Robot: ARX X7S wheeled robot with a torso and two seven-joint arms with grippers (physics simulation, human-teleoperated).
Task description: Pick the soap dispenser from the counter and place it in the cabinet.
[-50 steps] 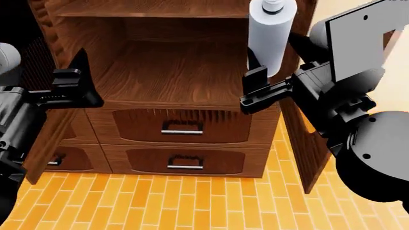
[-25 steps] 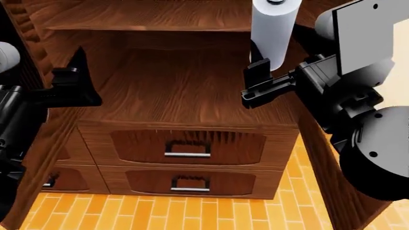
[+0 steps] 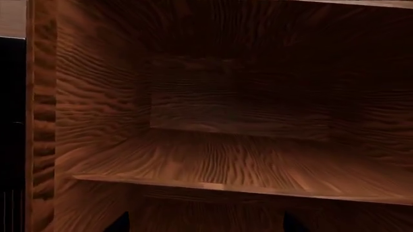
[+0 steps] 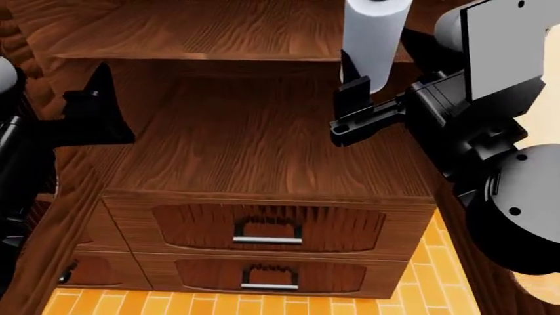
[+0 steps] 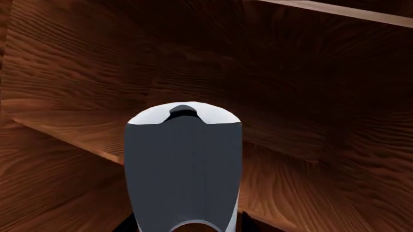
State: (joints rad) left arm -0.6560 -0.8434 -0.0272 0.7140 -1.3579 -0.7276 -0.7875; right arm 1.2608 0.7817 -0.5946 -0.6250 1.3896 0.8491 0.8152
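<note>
The soap dispenser, a pale grey-white cylinder, stands upright in my right gripper, its pump head cut off by the top edge of the head view. It hangs in front of the right part of the cabinet's lower open shelf, clear of the board. In the right wrist view the bottle fills the gap of the gripper, with the dark shelf compartment behind it. My left gripper is open and empty at the cabinet's left side; its wrist view looks into a shelf compartment. The counter is out of view.
Two drawers with silver bar handles sit below the shelf. An upper shelf board spans above it. The cabinet's side wall runs close by my right arm. Orange tiled floor lies below.
The view has closed in on the cabinet and now looks down on the lower shelf. My right gripper has carried the bottle nearer to the shelf. The left gripper has come nearer too.
</note>
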